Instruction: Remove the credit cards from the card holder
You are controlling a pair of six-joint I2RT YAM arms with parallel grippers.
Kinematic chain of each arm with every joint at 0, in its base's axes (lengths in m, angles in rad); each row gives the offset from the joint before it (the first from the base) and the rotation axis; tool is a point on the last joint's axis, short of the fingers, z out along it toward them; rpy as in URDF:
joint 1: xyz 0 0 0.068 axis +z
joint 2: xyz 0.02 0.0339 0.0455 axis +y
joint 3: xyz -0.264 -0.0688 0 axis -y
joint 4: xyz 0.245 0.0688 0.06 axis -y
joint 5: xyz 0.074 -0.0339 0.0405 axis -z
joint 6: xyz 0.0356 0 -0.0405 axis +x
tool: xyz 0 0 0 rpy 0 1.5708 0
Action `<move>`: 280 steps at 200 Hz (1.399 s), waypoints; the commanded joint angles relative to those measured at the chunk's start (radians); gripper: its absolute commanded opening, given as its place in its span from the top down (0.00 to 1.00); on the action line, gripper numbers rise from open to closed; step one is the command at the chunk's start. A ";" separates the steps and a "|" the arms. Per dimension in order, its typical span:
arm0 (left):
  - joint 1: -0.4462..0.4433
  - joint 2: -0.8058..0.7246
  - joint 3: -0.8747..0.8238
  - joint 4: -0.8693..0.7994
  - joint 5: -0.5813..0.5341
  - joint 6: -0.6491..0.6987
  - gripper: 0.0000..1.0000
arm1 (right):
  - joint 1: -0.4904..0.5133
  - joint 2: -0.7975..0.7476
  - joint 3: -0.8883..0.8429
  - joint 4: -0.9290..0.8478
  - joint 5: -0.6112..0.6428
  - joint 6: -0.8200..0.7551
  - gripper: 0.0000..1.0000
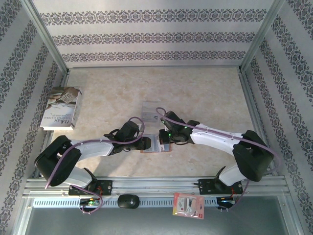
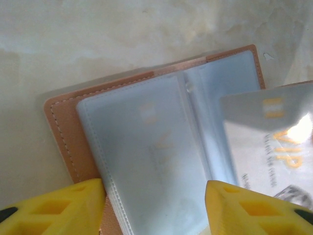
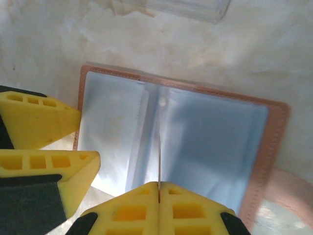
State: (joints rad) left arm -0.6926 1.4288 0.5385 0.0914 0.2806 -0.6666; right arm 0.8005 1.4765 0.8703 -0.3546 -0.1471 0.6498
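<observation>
Card holder (image 3: 210, 147) lies open and flat on the worktop (image 1: 205, 93), between the arms.
Right gripper (image 3: 159, 186) clenched on one credit card (image 2: 274, 142) printed "VIP" in gold, raised over the holder. Left gripper (image 2: 154, 188) released, fingers spread at the holder's edge.

Bright, pics soft; glare on credit card (image 2: 266, 147)

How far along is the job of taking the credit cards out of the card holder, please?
Done: the card holder lies open. In hand: the right gripper is shut on one credit card above the pockets, while the open left gripper straddles the holder's edge. Still to do: the gripped card is not yet set down.
</observation>
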 commanded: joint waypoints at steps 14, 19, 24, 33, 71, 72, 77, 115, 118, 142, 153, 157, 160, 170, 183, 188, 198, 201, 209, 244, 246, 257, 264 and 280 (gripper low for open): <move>0.017 -0.088 0.000 -0.099 -0.001 0.011 0.39 | -0.015 -0.070 0.099 -0.128 -0.014 -0.187 1.00; 0.020 -0.099 0.004 -0.109 0.002 0.015 0.39 | -0.019 -0.073 0.109 -0.136 -0.024 -0.212 1.00; 0.024 -0.110 0.004 -0.116 0.006 0.018 0.38 | -0.022 -0.075 0.121 -0.144 -0.031 -0.239 1.00; 0.035 -0.133 0.007 -0.136 0.015 0.027 0.38 | -0.026 -0.071 0.153 -0.170 -0.026 -0.303 1.00; 0.104 -0.244 0.007 -0.227 0.055 0.053 0.33 | -0.043 0.000 0.335 -0.274 0.085 -0.583 1.00; 0.106 -0.247 0.007 -0.231 0.054 0.052 0.33 | -0.044 0.003 0.340 -0.276 0.088 -0.587 1.00; 0.119 -0.262 0.004 -0.244 0.056 0.054 0.33 | -0.049 0.016 0.364 -0.282 0.095 -0.625 1.00; 0.210 -0.358 -0.025 -0.308 0.093 0.040 0.30 | -0.081 0.135 0.531 -0.327 0.022 -0.906 1.00; 0.214 -0.363 -0.025 -0.314 0.095 0.039 0.30 | -0.082 0.146 0.548 -0.336 0.009 -0.926 1.00; 0.224 -0.389 -0.011 -0.375 0.073 0.042 0.28 | -0.086 0.251 0.696 -0.445 -0.045 -1.072 1.00; 0.228 -0.398 -0.007 -0.396 0.064 0.042 0.27 | -0.091 0.301 0.759 -0.487 -0.057 -1.125 1.00; 0.229 -0.400 -0.005 -0.401 0.060 0.043 0.27 | -0.095 0.319 0.776 -0.499 -0.062 -1.140 1.00; 0.232 -0.402 -0.004 -0.406 0.059 0.044 0.27 | -0.098 0.331 0.795 -0.512 -0.070 -1.152 1.00; 0.236 -0.406 0.001 -0.423 0.051 0.043 0.26 | -0.109 0.367 0.839 -0.540 -0.091 -1.186 1.00; 0.242 -0.414 0.005 -0.442 0.042 0.043 0.25 | -0.120 0.408 0.884 -0.564 -0.103 -1.226 1.00; 0.245 -0.417 0.005 -0.448 0.041 0.041 0.24 | -0.123 0.422 0.905 -0.575 -0.108 -1.242 1.00; 0.250 -0.427 0.004 -0.453 0.039 0.039 0.19 | -0.130 0.452 0.942 -0.598 -0.111 -1.270 1.00; 0.251 -0.428 0.004 -0.455 0.040 0.038 0.16 | -0.131 0.459 0.951 -0.605 -0.112 -1.277 1.00; 0.257 -0.432 0.004 -0.457 0.042 0.038 0.05 | -0.133 0.482 0.978 -0.616 -0.113 -1.295 1.00; 0.280 -0.423 0.015 -0.466 0.045 0.042 0.00 | -0.135 0.564 1.071 -0.664 -0.105 -1.378 1.00; 0.281 -0.423 0.015 -0.466 0.046 0.041 0.00 | -0.135 0.569 1.075 -0.666 -0.102 -1.383 1.00; 0.288 -0.421 0.018 -0.464 0.047 0.039 0.00 | -0.136 0.592 1.104 -0.686 -0.097 -1.403 1.00; 0.291 -0.422 0.017 -0.461 0.046 0.038 0.00 | -0.137 0.606 1.121 -0.696 -0.097 -1.414 1.00; 0.299 -0.418 0.018 -0.456 0.049 0.038 0.00 | -0.139 0.628 1.149 -0.711 -0.095 -1.439 1.00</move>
State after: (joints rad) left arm -0.4152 1.0088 0.5323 -0.3378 0.3325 -0.6331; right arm 0.6647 2.0686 1.9598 -0.9966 -0.2295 -0.7090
